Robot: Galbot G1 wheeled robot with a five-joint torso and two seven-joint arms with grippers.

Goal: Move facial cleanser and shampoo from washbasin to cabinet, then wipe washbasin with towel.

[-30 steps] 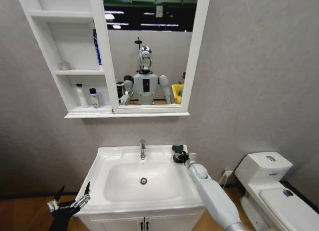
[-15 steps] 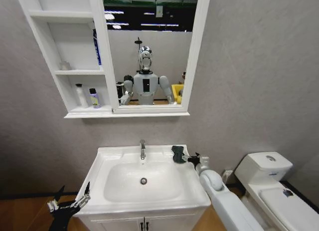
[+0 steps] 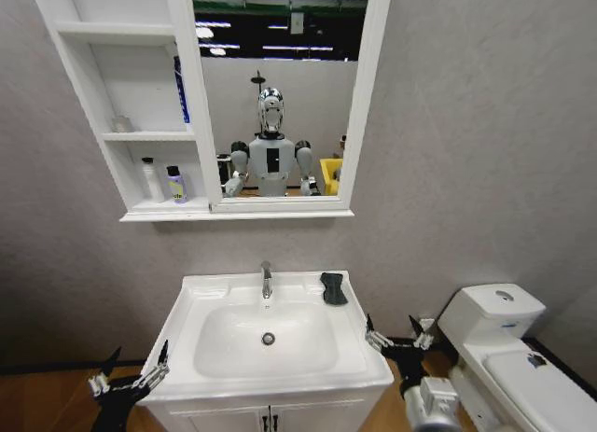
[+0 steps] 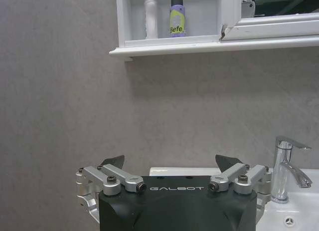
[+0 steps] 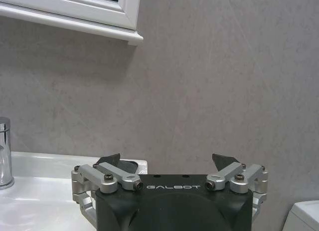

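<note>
The small dark grey folded towel (image 3: 333,287) lies on the back right rim of the white ceramic washbasin (image 3: 215,292), beside its chrome tap (image 3: 267,279). The right gripper (image 3: 397,333) hangs spread and empty off the basin's right side, before the white toilet (image 3: 504,343). The left gripper (image 3: 129,369), also spread, waits by the basin's front left corner. Above, the white wall cabinet (image 3: 131,115) holds a white bottle (image 3: 150,179) and a lilac bottle (image 3: 175,184) on its lowest shelf.

Bright, even light overall, coming from above. Ceiling strip lamps glare in the mirror (image 3: 275,96), and the cabinet (image 3: 140,105) drops a soft shadow on the grey wall (image 3: 466,124) underneath. Head view bends straight lines near its edges; both wrist views look sharp.
</note>
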